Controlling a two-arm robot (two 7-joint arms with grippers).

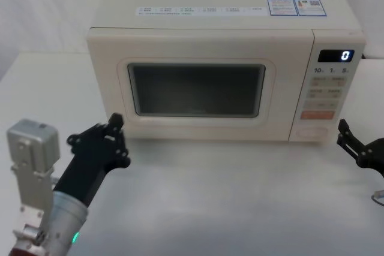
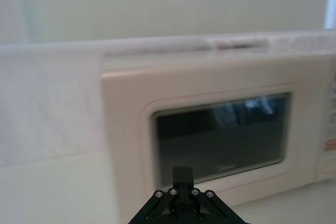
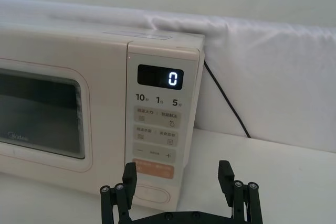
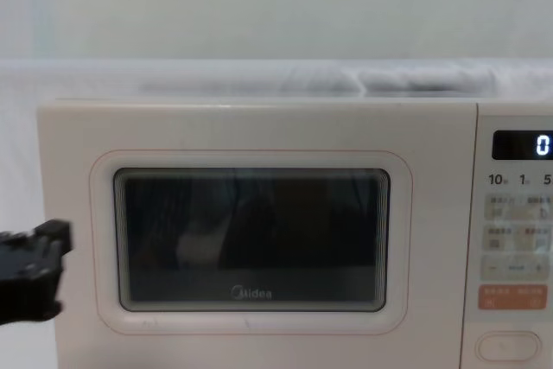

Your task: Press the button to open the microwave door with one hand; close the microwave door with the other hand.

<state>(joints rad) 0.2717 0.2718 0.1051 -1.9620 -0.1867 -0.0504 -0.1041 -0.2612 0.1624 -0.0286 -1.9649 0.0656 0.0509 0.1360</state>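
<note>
The cream-white microwave [image 1: 216, 28] stands on the table with its door [image 1: 108, 76] closed, the dark window facing me. The wide cream button [image 1: 312, 131] sits at the bottom of the control panel, below the orange key; it also shows as the button [image 3: 153, 194] and the button [image 4: 508, 346]. My right gripper [image 1: 343, 135] hovers just right of the panel's lower corner, open, its fingers [image 3: 129, 172] level with the button and a little in front of it. My left gripper [image 1: 114, 123] is shut, close to the door's lower left corner [image 4: 78, 300].
A black cable [image 3: 226, 98] runs down behind the microwave's right side against the white backdrop. The display [image 1: 345, 56] reads 0. White tabletop [image 1: 228, 196] stretches in front of the oven.
</note>
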